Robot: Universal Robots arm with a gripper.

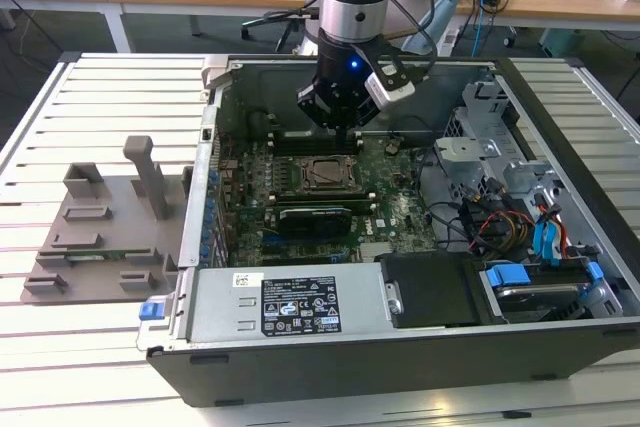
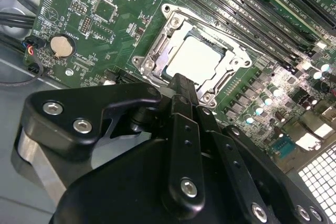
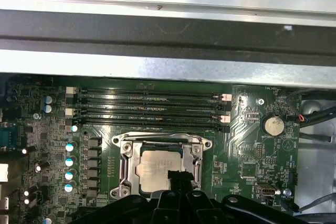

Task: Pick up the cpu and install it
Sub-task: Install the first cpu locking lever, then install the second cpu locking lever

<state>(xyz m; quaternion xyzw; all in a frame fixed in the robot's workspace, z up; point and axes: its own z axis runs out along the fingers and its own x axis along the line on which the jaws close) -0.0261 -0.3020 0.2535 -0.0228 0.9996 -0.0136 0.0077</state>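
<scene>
The cpu (image 2: 197, 59) is a small pale silver square lying flat inside the metal socket frame (image 2: 157, 51) on the green motherboard (image 2: 105, 19); the first wrist view shows the cpu (image 3: 156, 169) sitting level within the frame (image 3: 126, 153). In the exterior view my gripper (image 1: 338, 127) hangs inside the open computer case, just above and behind the socket (image 1: 322, 175). In both wrist views the gripper's black tip (image 2: 181, 83) (image 3: 178, 178) overlaps the chip's near edge. I see nothing held in the gripper.
A grey plastic tray (image 1: 100, 227) with upright posts lies outside the case on the exterior view's left. Memory slots (image 3: 149, 106) run beside the socket. Drive bays and cables (image 1: 510, 217) crowd the exterior view's right, with the power supply (image 1: 290, 302) in front.
</scene>
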